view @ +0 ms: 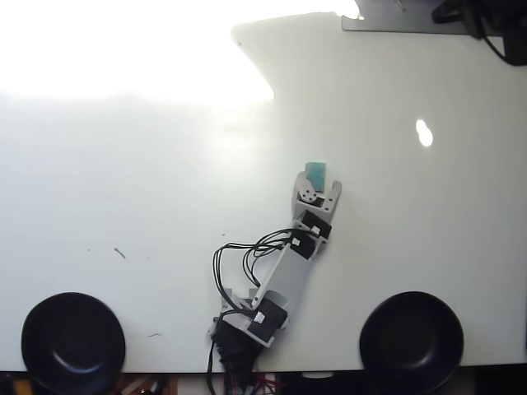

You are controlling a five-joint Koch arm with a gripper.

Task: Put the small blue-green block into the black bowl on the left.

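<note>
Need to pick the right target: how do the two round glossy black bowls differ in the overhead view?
The left round glossy black bowl sits in the bottom-left corner; the right round glossy black bowl sits bottom-right, closer to the arm. The two look equally wide. Both are empty, shallow and at the table's near edge.

White table (123,206) fills the overhead view, top left blown out by strong glare (no surface detail readable there). Small bright light spot (423,132) on the right half. Second black bowl (410,341) at bottom right edge, glossy, nothing visible inside. Short dark scratch mark (120,254) on the left part, another tiny one lower down. Grey flat panel (387,18) at top edge, dark cables (486,20) in the top right corner.
</note>
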